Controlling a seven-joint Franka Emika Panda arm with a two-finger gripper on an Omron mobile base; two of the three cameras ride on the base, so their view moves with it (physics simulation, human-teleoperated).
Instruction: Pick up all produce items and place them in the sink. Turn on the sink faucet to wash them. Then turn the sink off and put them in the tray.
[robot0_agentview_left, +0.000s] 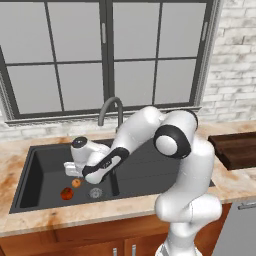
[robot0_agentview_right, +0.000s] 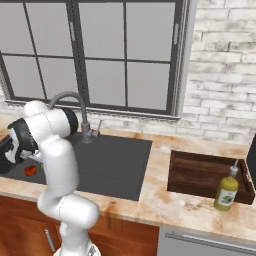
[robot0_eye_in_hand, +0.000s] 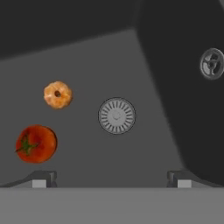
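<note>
Dark sink (robot0_agentview_left: 45, 165) holds tomato (robot0_eye_in_hand: 36, 143) and orange ball (robot0_eye_in_hand: 57, 94) left of drain (robot0_eye_in_hand: 116, 115); claw (robot0_eye_in_hand: 111, 178) gapes empty above.

Arm rises from lower right of left base view, elbow bent high at centre, forearm reaching down-left to mid-left of frame. Gripper (robot0_eye_in_hand: 111, 180) points downward, jaws spread wide, nothing between them; finger tips (robot0_eye_in_hand: 40, 179) sit at hand view's bottom corners.
</note>
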